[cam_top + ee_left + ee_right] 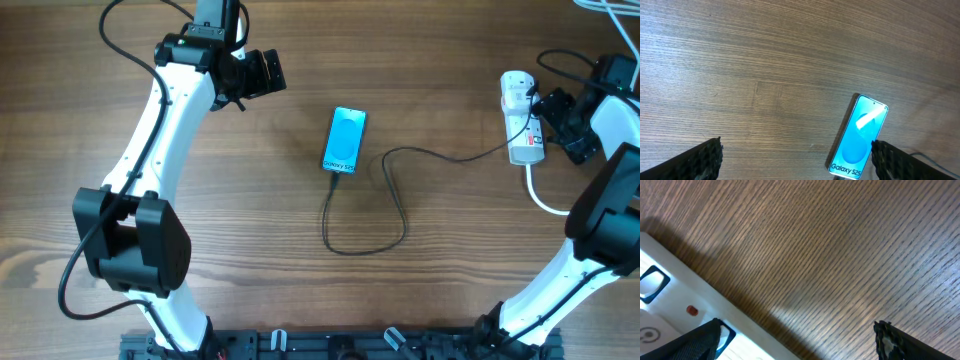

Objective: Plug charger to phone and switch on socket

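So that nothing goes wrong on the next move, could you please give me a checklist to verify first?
1. left gripper open and empty: ok.
2. right gripper open and empty: ok.
3. phone flat, screen up, unobstructed: ok.
4. charger tip seated in phone: cannot tell; cable reaches its lettered end.
5. socket switched on: cannot tell.

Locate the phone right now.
Overhead, the phone lies near the middle of the table, left of the socket, with the charger looping by its lettered end; the left wrist view shows it lower right.
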